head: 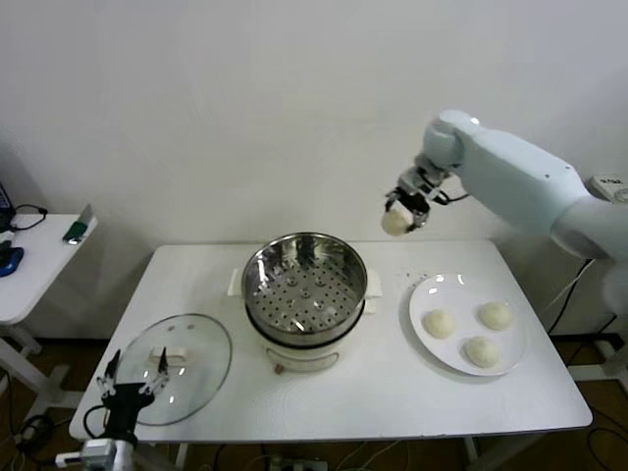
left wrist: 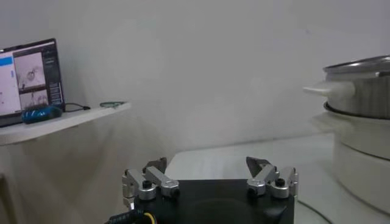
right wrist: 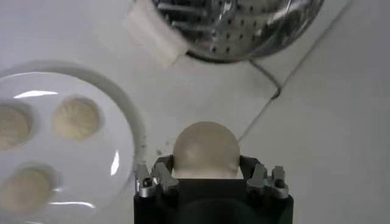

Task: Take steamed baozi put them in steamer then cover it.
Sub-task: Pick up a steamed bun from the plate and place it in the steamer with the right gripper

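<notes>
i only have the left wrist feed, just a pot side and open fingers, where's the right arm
Observer: The right gripper is raised between the steamer and the plate, shut on a bun.
Operator: how many buns left on the plate
Observer: Three buns remain there.
Operator: anything in the steamer yet
Observer: No, its perforated floor is bare.
Operator: and the lid
Observer: The lid lies flat on the table left of the steamer, with the open left gripper over its near edge.
</notes>
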`<state>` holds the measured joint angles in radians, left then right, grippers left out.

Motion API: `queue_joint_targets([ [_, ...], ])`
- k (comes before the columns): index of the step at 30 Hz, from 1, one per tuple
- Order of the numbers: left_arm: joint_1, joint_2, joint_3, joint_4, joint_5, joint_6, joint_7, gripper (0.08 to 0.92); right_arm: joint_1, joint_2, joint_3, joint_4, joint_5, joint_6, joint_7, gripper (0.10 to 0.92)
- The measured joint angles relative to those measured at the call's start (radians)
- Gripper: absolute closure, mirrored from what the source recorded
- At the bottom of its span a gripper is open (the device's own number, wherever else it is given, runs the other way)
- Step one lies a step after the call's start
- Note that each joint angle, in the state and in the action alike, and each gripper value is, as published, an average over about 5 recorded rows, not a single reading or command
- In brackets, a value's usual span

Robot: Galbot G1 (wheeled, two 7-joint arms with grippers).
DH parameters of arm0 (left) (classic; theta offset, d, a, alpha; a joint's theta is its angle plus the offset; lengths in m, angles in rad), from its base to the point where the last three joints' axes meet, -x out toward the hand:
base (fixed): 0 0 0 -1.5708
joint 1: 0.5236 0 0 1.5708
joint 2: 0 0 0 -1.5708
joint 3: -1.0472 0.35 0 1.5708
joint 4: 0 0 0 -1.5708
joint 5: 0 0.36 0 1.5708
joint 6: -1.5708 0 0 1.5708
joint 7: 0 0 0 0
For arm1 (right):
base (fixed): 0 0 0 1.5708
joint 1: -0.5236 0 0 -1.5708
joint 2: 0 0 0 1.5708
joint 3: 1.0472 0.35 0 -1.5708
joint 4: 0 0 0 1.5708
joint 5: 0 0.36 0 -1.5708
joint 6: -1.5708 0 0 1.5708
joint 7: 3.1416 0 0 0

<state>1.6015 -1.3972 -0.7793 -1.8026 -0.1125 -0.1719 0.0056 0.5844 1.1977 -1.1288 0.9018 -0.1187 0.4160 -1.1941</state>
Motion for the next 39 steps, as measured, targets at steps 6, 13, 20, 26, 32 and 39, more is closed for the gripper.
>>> queue_joint_targets([
  [6, 0.012, 0.001, -0.003, -0.001, -0.010, -0.002, -0.006, 0.177, 0.007, 0.092, 0.001, 0.060, -0.114, 0.097, 0.019, 0.320],
  [13, 0.023, 0.009, -0.012, -0.011, -0.019, -0.002, -0.011, 0.177, -0.053, 0.178, 0.029, 0.083, -0.284, 0.182, 0.049, 0.314],
  [20, 0.033, 0.012, -0.015, -0.015, -0.025, -0.004, -0.014, 0.177, -0.134, 0.223, 0.049, 0.089, -0.419, 0.220, 0.067, 0.313],
  [26, 0.041, 0.018, -0.018, -0.015, -0.038, -0.005, -0.024, 0.177, -0.194, 0.255, 0.069, 0.069, -0.504, 0.245, 0.085, 0.313],
  [32, 0.048, 0.022, -0.024, -0.010, -0.050, -0.005, -0.030, 0.177, -0.238, 0.276, 0.089, 0.039, -0.577, 0.264, 0.101, 0.306],
  [39, 0.049, 0.022, -0.024, -0.008, -0.054, -0.005, -0.033, 0.177, -0.269, 0.284, 0.103, 0.024, -0.638, 0.270, 0.117, 0.291],
])
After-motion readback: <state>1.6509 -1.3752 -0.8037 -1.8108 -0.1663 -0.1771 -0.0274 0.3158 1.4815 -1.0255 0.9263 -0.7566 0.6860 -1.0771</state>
